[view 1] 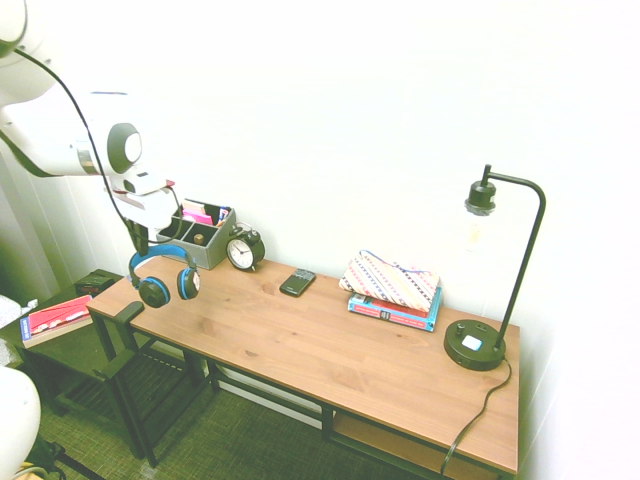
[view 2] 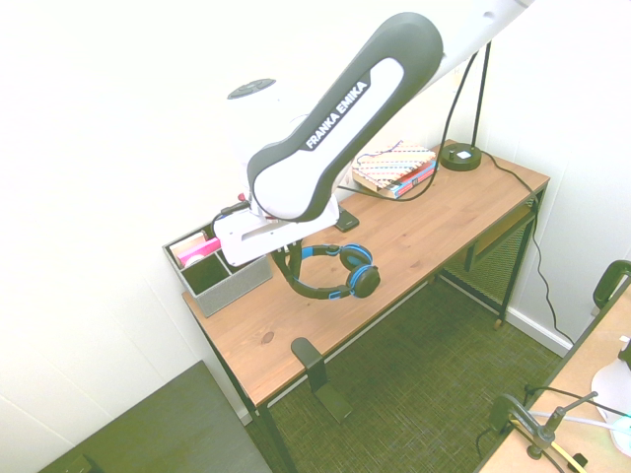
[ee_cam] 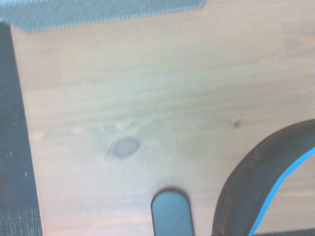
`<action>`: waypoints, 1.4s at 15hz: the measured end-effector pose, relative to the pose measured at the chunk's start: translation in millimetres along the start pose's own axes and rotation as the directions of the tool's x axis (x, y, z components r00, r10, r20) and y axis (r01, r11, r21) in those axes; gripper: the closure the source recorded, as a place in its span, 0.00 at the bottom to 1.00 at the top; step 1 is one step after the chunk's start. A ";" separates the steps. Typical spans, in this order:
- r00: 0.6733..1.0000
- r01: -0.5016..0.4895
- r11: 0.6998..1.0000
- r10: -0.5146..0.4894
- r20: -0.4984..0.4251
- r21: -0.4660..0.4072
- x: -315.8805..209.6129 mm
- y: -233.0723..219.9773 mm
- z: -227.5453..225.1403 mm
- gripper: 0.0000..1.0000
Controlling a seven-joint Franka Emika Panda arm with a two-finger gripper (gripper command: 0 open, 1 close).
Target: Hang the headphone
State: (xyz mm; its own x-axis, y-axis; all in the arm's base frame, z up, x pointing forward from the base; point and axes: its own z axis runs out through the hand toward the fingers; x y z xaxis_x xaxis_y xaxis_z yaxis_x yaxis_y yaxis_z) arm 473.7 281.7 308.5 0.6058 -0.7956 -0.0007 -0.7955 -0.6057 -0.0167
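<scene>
First exterior view: headphone (view 1: 165, 277) hangs by headband from gripper (view 1: 141, 240).

The gripper (view 2: 286, 254) is holding the headphones (view 2: 333, 272) by the band above the desk (view 2: 394, 246), with 2 ear cups hanging. 1 gray organizer (view 2: 219, 276) is sitting behind them on the desk, near 1 phone (view 2: 346, 220). 1 patterned pouch (view 2: 397, 164) is lying on 1 book (view 2: 418, 181) beside the lamp (view 2: 460, 156).
</scene>
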 end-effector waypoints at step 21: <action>0.976 0.218 0.974 -0.218 0.022 -0.055 -146.0 55.0 213.8 0.00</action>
State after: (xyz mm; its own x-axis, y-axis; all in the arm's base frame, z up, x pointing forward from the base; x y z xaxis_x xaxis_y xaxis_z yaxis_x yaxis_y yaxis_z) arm 344.2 366.8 93.8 0.7645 -0.6443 -0.0189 -0.6434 -0.7645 0.0384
